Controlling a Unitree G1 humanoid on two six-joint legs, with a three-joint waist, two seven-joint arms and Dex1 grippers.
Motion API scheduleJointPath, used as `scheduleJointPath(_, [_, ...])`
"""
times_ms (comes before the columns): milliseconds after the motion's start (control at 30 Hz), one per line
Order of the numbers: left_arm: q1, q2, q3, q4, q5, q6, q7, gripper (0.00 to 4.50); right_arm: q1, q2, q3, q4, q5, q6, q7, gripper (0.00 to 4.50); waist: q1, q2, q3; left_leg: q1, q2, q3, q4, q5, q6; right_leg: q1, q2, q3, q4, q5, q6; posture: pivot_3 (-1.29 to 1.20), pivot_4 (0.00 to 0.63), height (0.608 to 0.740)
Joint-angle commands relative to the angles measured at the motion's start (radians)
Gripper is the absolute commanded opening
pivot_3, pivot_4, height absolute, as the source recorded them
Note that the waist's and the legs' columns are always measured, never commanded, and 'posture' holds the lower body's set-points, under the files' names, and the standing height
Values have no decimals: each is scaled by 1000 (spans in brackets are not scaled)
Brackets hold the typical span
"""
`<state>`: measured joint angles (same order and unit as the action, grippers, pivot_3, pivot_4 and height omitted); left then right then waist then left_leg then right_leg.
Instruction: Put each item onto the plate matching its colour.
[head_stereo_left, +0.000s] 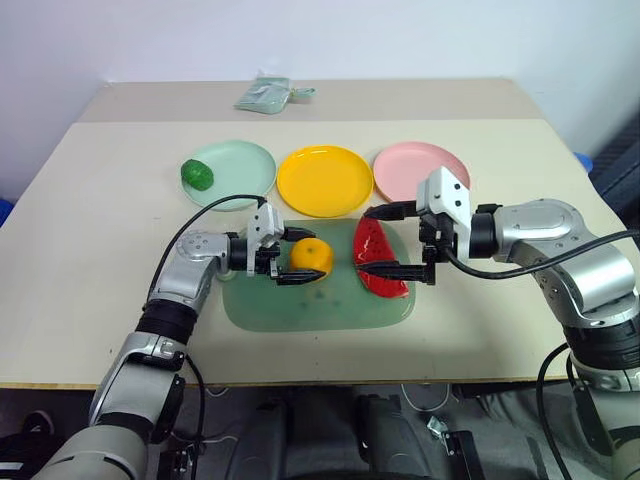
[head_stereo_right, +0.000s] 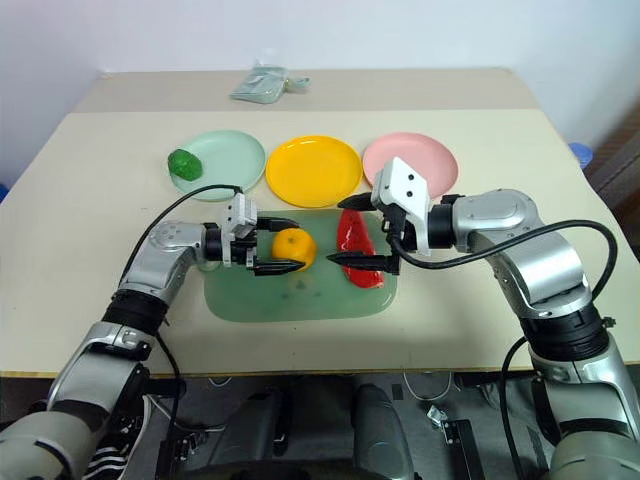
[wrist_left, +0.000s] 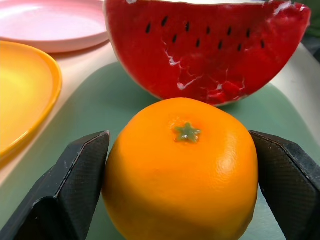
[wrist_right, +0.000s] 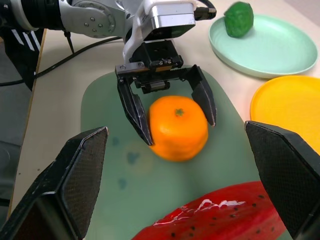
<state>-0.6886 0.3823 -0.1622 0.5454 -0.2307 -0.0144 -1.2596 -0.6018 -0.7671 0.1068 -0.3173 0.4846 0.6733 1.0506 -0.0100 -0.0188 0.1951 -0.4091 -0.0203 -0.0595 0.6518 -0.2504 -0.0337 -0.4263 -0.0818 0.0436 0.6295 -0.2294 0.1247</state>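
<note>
The orange (head_stereo_left: 311, 258) and watermelon wedge (head_stereo_left: 378, 258) crowd the mat (head_stereo_left: 300, 310) between both claws, while the yellow plate (head_stereo_left: 323, 180) lies bare just beyond.

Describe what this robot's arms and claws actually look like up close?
Both arms are rounded silver-grey metal segments joined by black collars, with black cables looping along them. Each wrist carries a boxy white and grey camera housing. The left gripper and right gripper each have two black, tapering, pointed fingers with a finely textured inner face.

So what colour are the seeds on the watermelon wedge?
Black, on the red watermelon wedge; clearest in the left wrist view.
</note>
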Motion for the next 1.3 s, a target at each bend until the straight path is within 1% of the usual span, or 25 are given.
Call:
scheduleJointPath(33, [-34, -26, 51, 12, -40, -3, 17, 3337, 0, -7, -46, -47, 19, 5, -20, 4500, 1, 0, 0, 0, 0, 0, 0, 0, 0, 0, 0, 0, 0, 0, 0, 0, 150, 740])
scheduleJointPath(67, [-49, -32, 67, 21, -37, -17, 41, 3265, 1, -6, -48, -48, 19, 6, -26, 4500, 0, 0, 0, 0, 0, 0, 0, 0, 0, 0, 0, 0, 0, 0, 0, 0, 150, 740])
scheduleJointPath(233, [-156, -80, 144, 107, -50, -53, 167, 3265, -18, 17, -57, -21, 3, -19, -67, 4500, 0, 0, 0, 0, 0, -1, 0, 0, 0, 0, 0, 0, 0, 0, 0, 0, 150, 740])
scheduleJointPath(367, [-348, -146, 242, 333, -10, -102, 497, 3265, -95, 88, -45, 92, -70, -53, -182, 4500, -1, -1, 0, 0, 0, 0, 1, 0, 0, 0, 0, 0, 0, 0, 0, 0, 150, 740])
scheduleJointPath(500, [-446, -176, 242, 508, 39, -157, 595, 3265, -145, 134, -13, 185, -155, -75, -256, 4500, -2, 0, 0, 0, 0, 0, 0, 0, 0, 0, 0, 0, 0, 0, 1, 0, 150, 740])
scheduleJointPath(567, [-482, -190, 217, 592, 93, -197, 660, 3265, -162, 152, -11, 217, -167, -63, -273, 4500, -2, 0, 0, 0, -1, 0, -2, 0, 0, -1, 0, 0, -1, 0, 1, 0, 150, 740])
scheduleJointPath(667, [-505, -210, 216, 662, 121, -216, 688, 3265, -167, 161, -17, 217, -176, -65, -277, 4500, -2, 0, 0, 0, -1, 0, -2, 0, 0, -1, 0, 0, -1, 0, 1, 0, 150, 740])
scheduleJointPath(733, [-509, -217, 224, 692, 131, -217, 704, 4284, -163, 156, -19, 203, -179, -64, -274, 4500, -3, -1, 0, -1, -1, 0, -2, 0, 0, -2, 0, 0, -1, 0, 1, 0, 150, 740])
scheduleJointPath(767, [-508, -219, 227, 704, 137, -221, 710, 4464, -157, 150, -19, 192, -180, -71, -270, 4500, -3, 0, 0, -1, -1, 0, -2, 0, 0, -1, 0, 0, -1, 0, 1, 0, 150, 740])
scheduleJointPath(800, [-507, -220, 230, 712, 142, -225, 715, 4464, -152, 147, -20, 183, -178, -73, -265, 4500, -3, 0, 0, -1, -1, 0, -2, 0, 0, -2, 0, 0, 0, 0, 1, 0, 150, 740])
scheduleJointPath(900, [-504, -226, 248, 723, 136, -227, 717, 4464, -139, 140, -23, 165, -181, -68, -261, 4500, -3, 0, 0, -1, -1, 0, -2, 0, 0, -2, 0, 0, 0, 0, 1, 0, 150, 740])
scheduleJointPath(1067, [-513, -219, 273, 696, 115, -263, 657, 4464, -115, 126, -37, 134, -178, -47, -259, 4500, -2, 0, 0, -1, -1, 0, -2, 0, 0, -1, 0, 0, 0, 0, 1, 0, 150, 740])
scheduleJointPath(1100, [-513, -213, 284, 680, 99, -272, 613, 4464, -114, 120, -40, 118, -166, -10, -259, 4500, -2, 0, 0, -1, -1, 0, -1, 0, 0, -1, 0, 0, 0, 0, 1, 0, 150, 740])
scheduleJointPath(1167, [-496, -196, 307, 631, 51, -278, 452, 4464, -121, 102, -37, 79, -147, 90, -263, 4500, -2, 0, 0, -1, -1, 0, -1, 0, 0, -1, 0, 0, 0, 0, 1, 0, 150, 740])
scheduleJointPath(1233, [-457, -163, 306, 565, 17, -272, 274, 4464, -150, 101, -41, 32, -108, 252, -297, 4500, -5, 0, 0, -1, -1, 0, -2, 0, 0, -1, 0, 0, 0, 0, 1, 0, 150, 740])
scheduleJointPath(1300, [-419, -127, 311, 496, -24, -225, 140, 4464, -179, 113, -41, -26, -76, 400, -337, 4500, -10, 0, 0, -1, 0, 0, -2, 0, 0, -2, 0, 0, 0, 0, 0, 0, 150, 740])
